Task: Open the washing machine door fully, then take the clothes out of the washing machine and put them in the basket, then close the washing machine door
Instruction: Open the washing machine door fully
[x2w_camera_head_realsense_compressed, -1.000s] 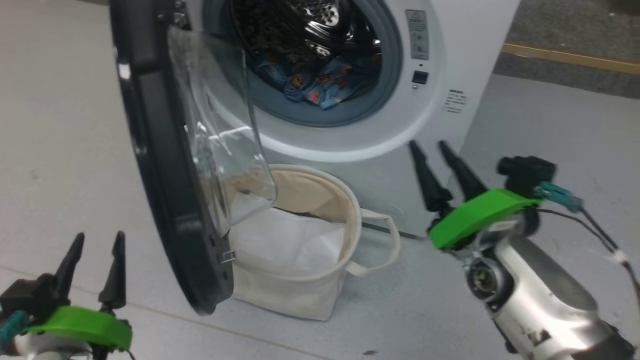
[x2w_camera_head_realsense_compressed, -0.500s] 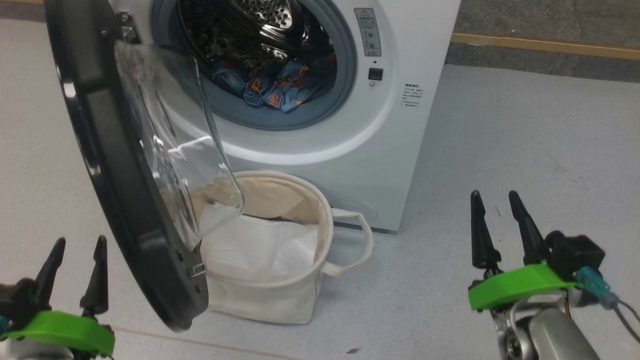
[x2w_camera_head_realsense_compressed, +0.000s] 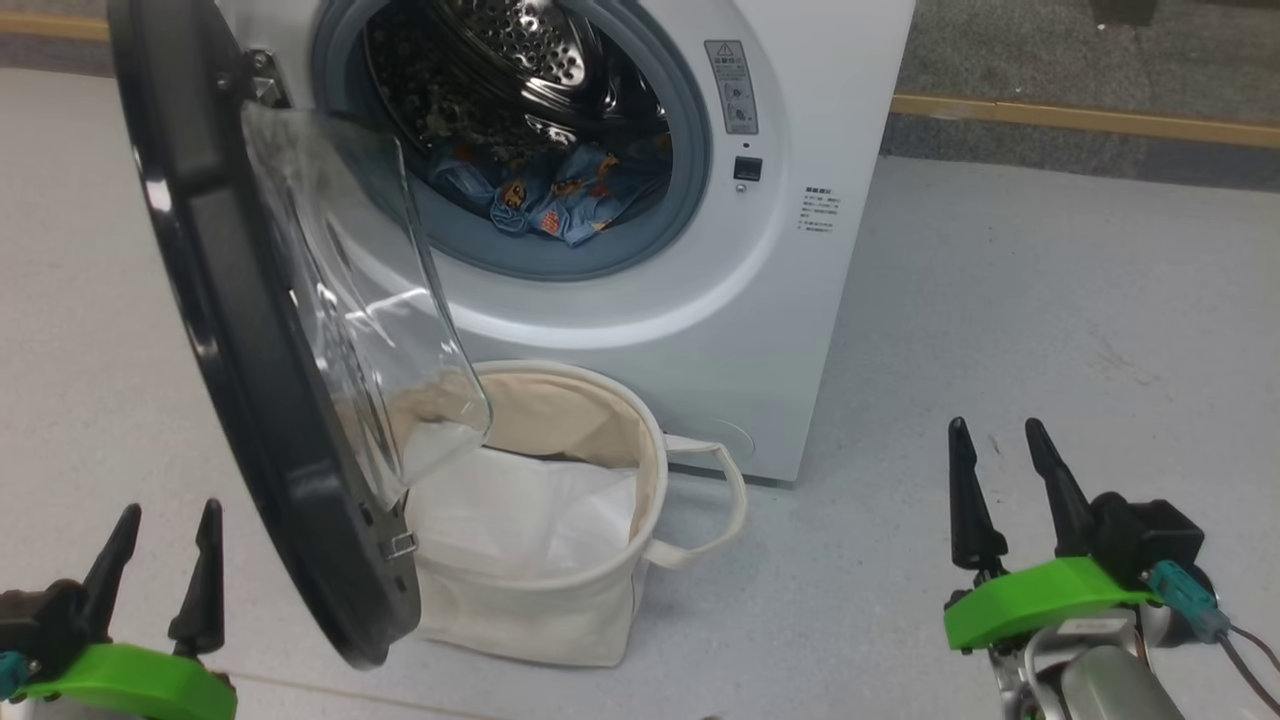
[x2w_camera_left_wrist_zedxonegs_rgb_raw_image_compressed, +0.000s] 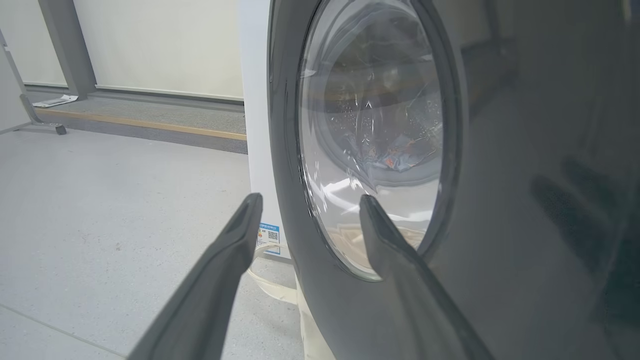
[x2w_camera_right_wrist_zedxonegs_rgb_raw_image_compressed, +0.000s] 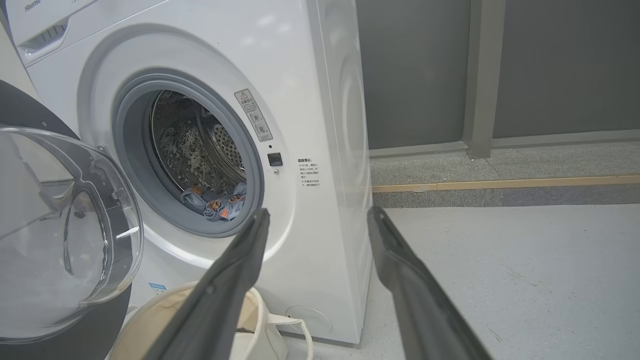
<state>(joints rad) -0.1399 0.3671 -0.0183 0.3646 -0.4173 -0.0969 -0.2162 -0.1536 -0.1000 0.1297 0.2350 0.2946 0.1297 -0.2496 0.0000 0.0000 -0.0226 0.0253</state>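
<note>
**Door ajar, both grippers idle, laundry not yet touched**

I have both tools parked low and clear of the work. The left gripper (x2w_camera_head_realsense_compressed: 170, 508) sits at 7 o'clock in my head view and the right gripper (x2w_camera_head_realsense_compressed: 995, 425) at 5 o'clock. Each has its fingers spread apart and holds nothing.

The washing machine door (x2w_camera_head_realsense_compressed: 225, 330) hangs on its hinge at 9 o'clock of the opening, swung out toward me. Its clear glass bowl (x2w_camera_head_realsense_compressed: 370, 320) bulges toward the washing machine (x2w_camera_head_realsense_compressed: 790, 320). I judge it is not yet swung back fully, because the bowl reaches across the 9 o'clock side of the basket (x2w_camera_head_realsense_compressed: 560, 610). My left wrist camera looks straight at the door's glossy outer face, so that arm seems best placed to push it closed.

The basket stands on the floor at 6 o'clock of the opening, just beside the washer's front. That looks like a sensible spot for a short drop. A white folded sheet (x2w_camera_head_realsense_compressed: 520, 515) already lies inside it.

The clothes (x2w_camera_head_realsense_compressed: 545, 195) lie bunched at 6 o'clock of the perforated steel drum (x2w_camera_head_realsense_compressed: 520, 50), just behind the grey gasket (x2w_camera_head_realsense_compressed: 640, 245). They are light blue with orange and brown cartoon prints, soft and rumpled.
</note>
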